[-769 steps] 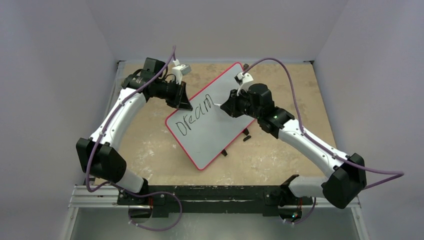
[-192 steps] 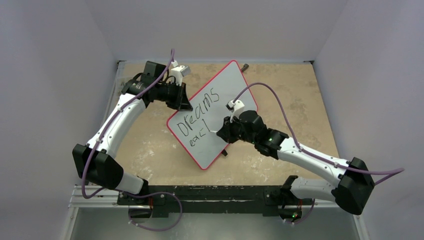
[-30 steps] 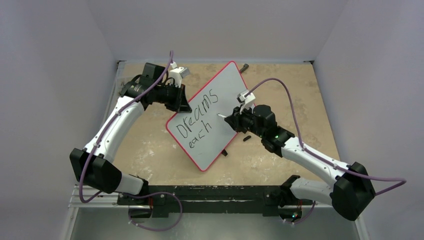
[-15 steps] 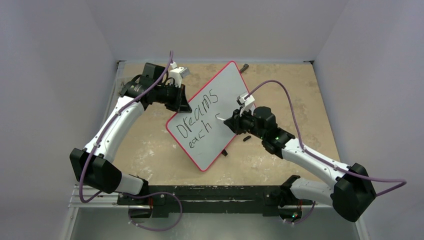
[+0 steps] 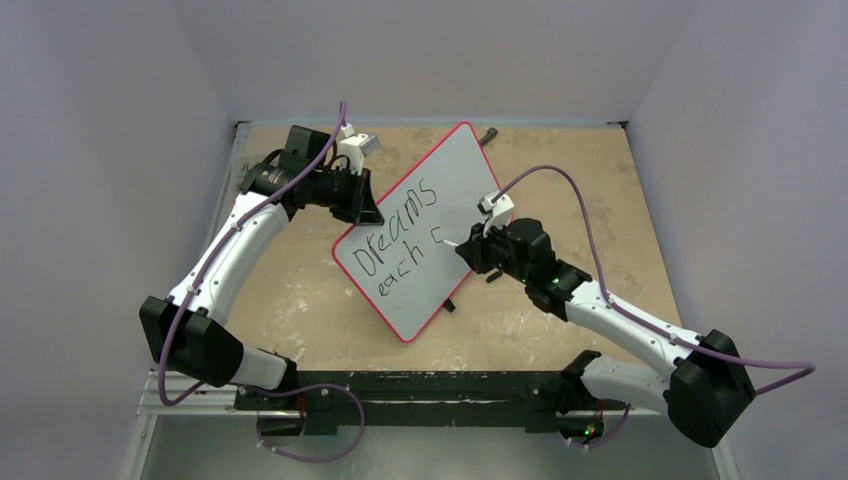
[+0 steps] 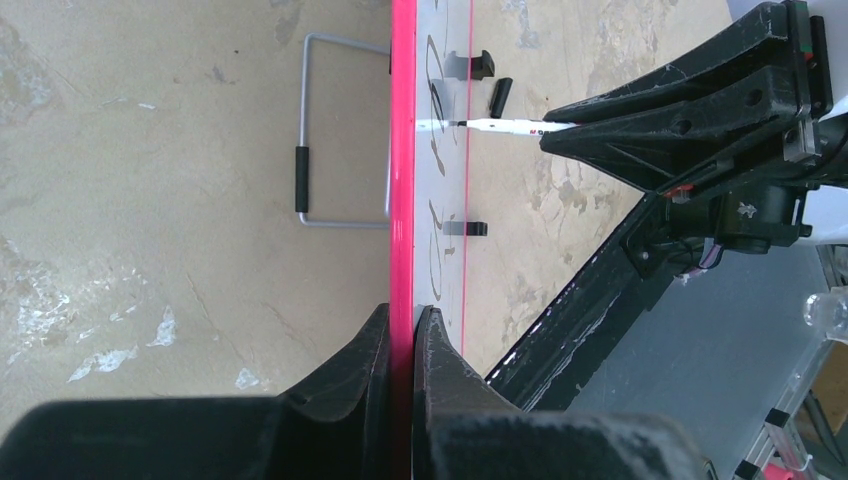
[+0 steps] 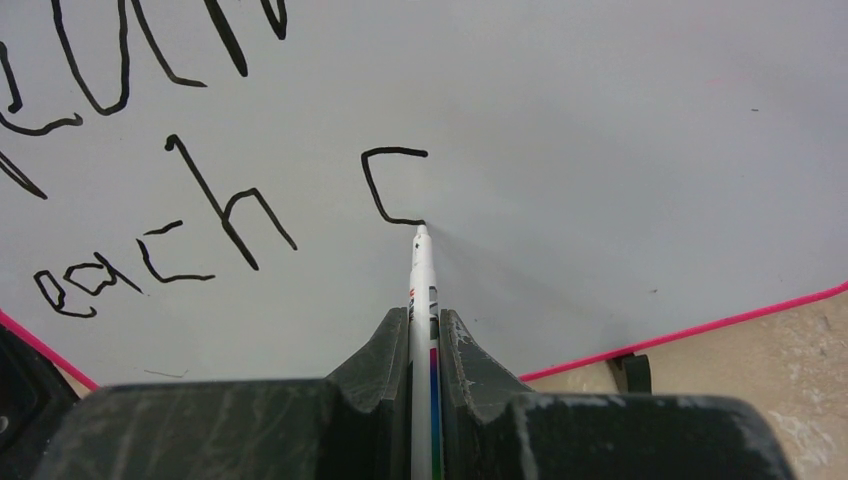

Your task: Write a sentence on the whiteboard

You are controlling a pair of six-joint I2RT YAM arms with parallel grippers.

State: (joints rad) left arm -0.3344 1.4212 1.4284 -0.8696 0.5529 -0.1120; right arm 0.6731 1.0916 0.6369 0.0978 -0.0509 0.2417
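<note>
The whiteboard (image 5: 455, 175) lies tilted on the table, white with a red rim. The sentence (image 5: 398, 240) reads "Dreams each" in black, with a fresh "c"-shaped stroke (image 7: 385, 185) after "each". My left gripper (image 5: 367, 210) is shut on the board's red rim (image 6: 402, 200) at its upper left edge. My right gripper (image 5: 468, 246) is shut on a white marker (image 7: 420, 280). The marker tip touches the board at the bottom end of the new stroke. The marker also shows in the left wrist view (image 6: 500, 127).
A black marker cap (image 5: 492, 276) lies on the table beside the board's right edge. Black clips (image 5: 450, 305) sit on the board's rim. A wire stand (image 6: 320, 130) shows behind the board in the left wrist view. Grey walls close in the table.
My right gripper moved down and right along the board, drawing a new "c"-shaped stroke after "each". The left gripper kept its hold on the rim.
</note>
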